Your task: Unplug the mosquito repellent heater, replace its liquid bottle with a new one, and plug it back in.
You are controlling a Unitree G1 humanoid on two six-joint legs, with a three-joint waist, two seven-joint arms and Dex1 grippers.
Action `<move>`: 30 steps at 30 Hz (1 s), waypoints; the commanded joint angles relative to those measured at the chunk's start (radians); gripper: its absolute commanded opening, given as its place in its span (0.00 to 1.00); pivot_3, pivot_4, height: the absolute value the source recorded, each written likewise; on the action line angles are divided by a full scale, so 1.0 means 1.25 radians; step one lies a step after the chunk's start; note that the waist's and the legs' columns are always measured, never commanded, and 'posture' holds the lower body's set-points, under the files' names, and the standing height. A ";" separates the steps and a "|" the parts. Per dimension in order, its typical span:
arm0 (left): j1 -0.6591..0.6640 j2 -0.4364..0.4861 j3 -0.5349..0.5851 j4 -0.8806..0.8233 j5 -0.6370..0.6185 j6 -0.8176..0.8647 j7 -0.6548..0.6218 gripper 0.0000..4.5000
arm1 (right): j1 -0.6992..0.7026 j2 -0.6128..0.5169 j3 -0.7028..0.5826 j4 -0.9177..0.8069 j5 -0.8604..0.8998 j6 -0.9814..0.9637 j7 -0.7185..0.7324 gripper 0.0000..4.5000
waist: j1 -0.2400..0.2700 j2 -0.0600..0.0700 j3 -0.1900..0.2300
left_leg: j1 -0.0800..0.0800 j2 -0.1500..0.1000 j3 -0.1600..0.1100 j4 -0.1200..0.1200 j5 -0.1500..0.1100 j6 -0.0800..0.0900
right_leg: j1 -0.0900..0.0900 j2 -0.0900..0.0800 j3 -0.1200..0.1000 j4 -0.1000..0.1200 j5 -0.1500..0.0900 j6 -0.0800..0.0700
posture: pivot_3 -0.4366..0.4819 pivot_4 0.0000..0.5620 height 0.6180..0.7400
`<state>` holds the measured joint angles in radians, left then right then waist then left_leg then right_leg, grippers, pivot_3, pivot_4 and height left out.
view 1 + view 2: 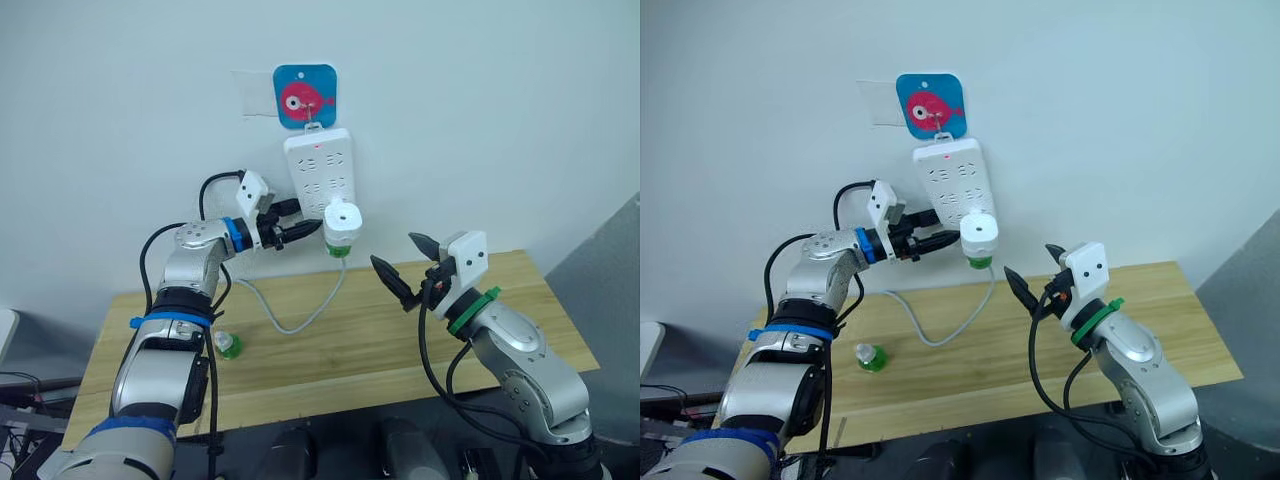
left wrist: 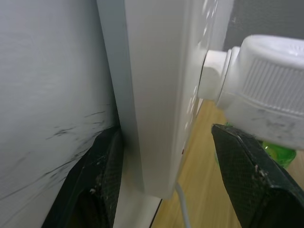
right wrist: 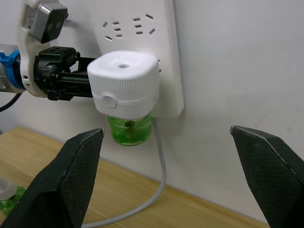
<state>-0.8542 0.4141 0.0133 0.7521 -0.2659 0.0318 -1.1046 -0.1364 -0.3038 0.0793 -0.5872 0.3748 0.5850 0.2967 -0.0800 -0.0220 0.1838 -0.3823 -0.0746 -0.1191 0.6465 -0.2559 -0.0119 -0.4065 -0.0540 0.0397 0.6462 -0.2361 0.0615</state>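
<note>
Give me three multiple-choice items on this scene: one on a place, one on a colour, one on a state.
1. Where is the mosquito repellent heater?
A. lying on the table
B. plugged into the power strip on the wall
C. held in the right gripper

2. What colour is the bottle under the heater?
A. green
B. red
C. blue

3. How is the right gripper?
A. shut on the heater
B. shut on the cord
C. open, holding nothing

Answers:
1 B: its back sits against the strip's lower sockets.
2 A: green liquid shows beneath the white body.
3 C: its fingers stand spread apart in the air, clear of the heater, above the table.
</note>
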 commanded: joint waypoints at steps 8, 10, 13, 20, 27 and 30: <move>-0.030 0.010 0.035 -0.064 -0.050 0.078 -0.066 0.66 | -0.014 0.026 0.007 -0.039 0.014 0.021 -0.005 1.00 | -0.002 0.000 0.004 | -0.001 0.000 -0.001 0.000 0.000 0.000 | 0.000 0.000 -0.001 0.000 0.001 -0.002 | 0.27 0.35 1.00; -0.023 0.014 0.035 -0.081 -0.054 0.090 -0.078 0.66 | -0.017 0.033 0.009 -0.038 0.013 0.025 -0.005 1.00 | -0.002 0.000 0.004 | -0.001 0.000 -0.001 0.000 0.000 0.000 | 0.000 0.000 -0.001 0.000 0.000 0.000 | 0.27 0.35 1.00; -0.010 0.015 0.037 -0.109 -0.067 0.118 -0.092 0.58 | -0.023 0.046 0.012 -0.039 0.015 0.033 -0.007 1.00 | -0.003 0.000 0.005 | -0.001 0.000 -0.001 0.000 0.000 0.000 | 0.000 0.000 -0.001 0.000 0.000 0.000 | 0.27 0.35 1.00; -0.003 0.008 0.043 -0.127 -0.068 0.127 -0.077 0.29 | -0.063 0.084 0.042 -0.049 0.005 0.073 -0.040 1.00 | -0.003 0.000 0.005 | -0.001 0.000 -0.002 -0.001 0.000 0.000 | -0.001 0.000 -0.001 0.000 0.001 -0.002 | 0.28 0.35 1.00; -0.005 -0.002 0.042 -0.122 -0.064 0.122 -0.061 0.29 | -0.150 0.142 0.064 -0.038 -0.015 0.152 -0.120 1.00 | -0.002 0.000 0.005 | -0.002 0.000 -0.002 0.000 0.000 0.000 | -0.002 0.000 0.000 0.000 0.002 -0.002 | 0.27 0.36 1.00; -0.005 -0.002 0.042 -0.121 -0.064 0.119 -0.060 0.29 | -0.192 0.169 0.070 -0.027 -0.019 0.187 -0.146 1.00 | -0.002 0.001 0.006 | -0.002 -0.001 -0.002 0.000 0.000 0.000 | -0.002 0.000 0.000 0.000 0.002 -0.002 | 0.27 0.36 1.00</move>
<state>-0.8386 0.4156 0.0492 0.6273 -0.3317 0.1898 -1.1895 -0.3510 -0.1077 0.1629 -0.5931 0.3531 0.8066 0.1315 -0.0829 -0.0214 0.1912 -0.3850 -0.0753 -0.1211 0.6459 -0.2558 -0.0125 -0.4093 -0.0544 0.0393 0.6464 -0.2341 0.0584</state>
